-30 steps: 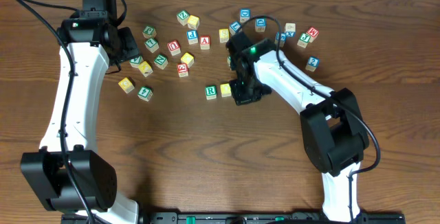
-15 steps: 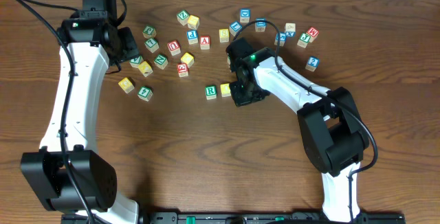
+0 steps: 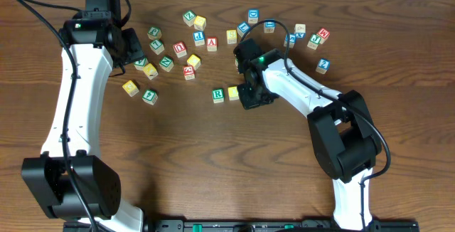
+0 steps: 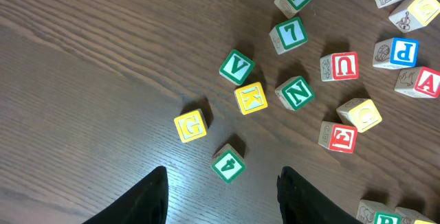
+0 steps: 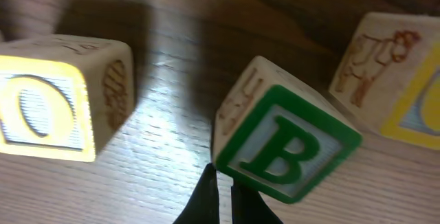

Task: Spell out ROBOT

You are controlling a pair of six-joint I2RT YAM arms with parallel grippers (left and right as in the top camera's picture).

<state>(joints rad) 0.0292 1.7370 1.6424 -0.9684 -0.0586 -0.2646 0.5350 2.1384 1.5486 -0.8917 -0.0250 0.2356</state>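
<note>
Green-framed B cube (image 5: 289,141) sits askew just beside the pinched-together tips of the right end effector (image 5: 220,200) near the middle of the desk (image 3: 213,161), where ROBOT is being laid out. Seen from overhead, the green R cube (image 3: 218,95) and a yellow O cube (image 3: 233,93) stand side by side, and the right arm hides the spot where the B lies. The fingers grip nothing and meet the B low on one corner, which looks like a nudge rather than a hold. That is where the trouble could start: a push off-centre is likely to spin the cube rather than slide it, leaving the B crooked or gapped from the O. A harder shove could drive it into the O and knock the R out of line. The tips might also ride up the corner and roll the cube onto another face. A yellow-framed cube (image 5: 399,86), its letter cut off, lies close on the B's other side and could be bumped away. The left end effector (image 4: 221,189) hangs with fingers apart and empty over scattered cubes near the far left corner. The T cannot be picked out among the blue-framed cubes (image 3: 253,15) along the far edge.
</note>
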